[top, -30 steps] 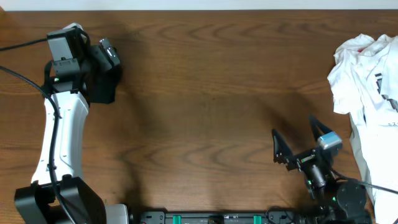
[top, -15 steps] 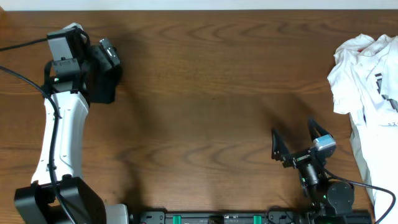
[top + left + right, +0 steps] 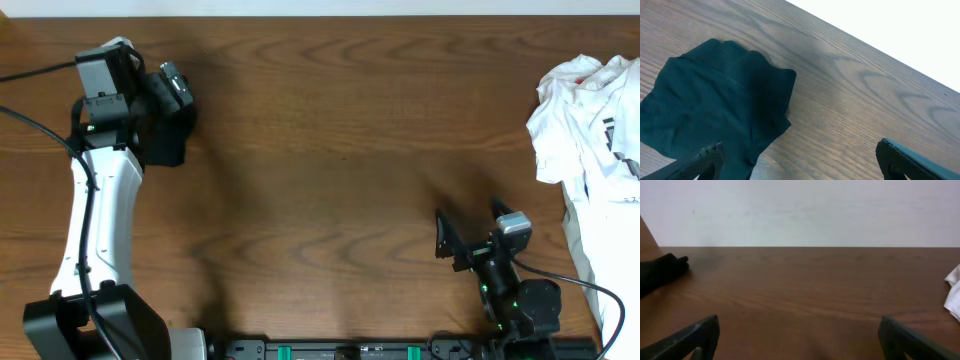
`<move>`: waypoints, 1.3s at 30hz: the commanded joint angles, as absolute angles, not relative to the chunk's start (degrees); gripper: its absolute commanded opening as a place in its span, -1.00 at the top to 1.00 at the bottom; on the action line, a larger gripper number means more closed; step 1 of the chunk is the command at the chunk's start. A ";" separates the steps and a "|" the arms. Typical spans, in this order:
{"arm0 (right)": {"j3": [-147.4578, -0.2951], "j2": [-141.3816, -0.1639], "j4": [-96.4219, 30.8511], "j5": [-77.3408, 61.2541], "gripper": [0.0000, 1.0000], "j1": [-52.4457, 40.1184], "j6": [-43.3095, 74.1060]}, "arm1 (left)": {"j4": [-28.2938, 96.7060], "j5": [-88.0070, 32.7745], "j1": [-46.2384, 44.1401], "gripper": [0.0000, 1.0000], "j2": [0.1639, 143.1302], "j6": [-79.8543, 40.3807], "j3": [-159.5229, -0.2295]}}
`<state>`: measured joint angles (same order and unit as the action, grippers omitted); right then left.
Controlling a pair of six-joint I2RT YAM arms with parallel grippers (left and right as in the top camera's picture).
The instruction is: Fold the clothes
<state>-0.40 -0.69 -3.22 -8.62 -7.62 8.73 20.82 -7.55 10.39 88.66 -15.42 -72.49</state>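
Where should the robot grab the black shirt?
Pinch the black shirt at the pointed corner jutting onto the table. The cloth lies flat, so that loose edge looks easiest to catch. Come down from above with the open left end effector.

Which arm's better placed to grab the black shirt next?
Left: the left gripper, open, hangs high above the black shirt; the right gripper, also open, sits far across the table by the white garment.
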 commanded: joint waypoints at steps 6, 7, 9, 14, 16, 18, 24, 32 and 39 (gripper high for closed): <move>-0.32 -0.32 -3.60 -7.70 -0.99 -7.05 9.15 | 20.95 -7.73 10.57 -0.96 88.86 -15.33 -72.29; -0.32 -0.32 -3.60 -7.73 -0.98 -7.05 9.15 | 20.95 -7.73 10.57 -0.96 88.86 -15.33 -72.29; -0.32 -0.32 -3.60 -7.73 -0.98 -7.05 9.15 | 20.95 -7.73 10.57 -0.96 88.86 -15.33 -72.29; -0.32 -0.32 -3.60 -7.73 -0.99 -7.05 9.15 | 20.95 -7.73 10.57 -0.96 88.86 -15.33 -72.29; -0.32 -0.32 -3.60 -7.73 -0.99 -7.05 9.15 | 20.97 -7.73 10.57 -0.96 88.86 -15.33 -72.29; -0.32 -0.32 -3.60 -7.70 -0.99 -7.05 9.15 | 20.95 -7.73 10.57 -0.96 88.86 -15.33 -72.29; -0.32 -0.32 -3.60 -7.73 -0.98 -7.05 9.15 | 20.97 -7.73 10.57 -0.96 88.86 -15.33 -72.29; -0.32 -0.32 -3.60 -7.73 -0.98 -7.05 9.15 | 20.95 -7.73 10.57 -0.96 88.86 -15.33 -72.29; -0.32 -0.32 -3.60 -7.73 -0.98 -7.05 9.15 | 20.99 -7.73 10.52 -0.96 85.86 -15.33 -72.23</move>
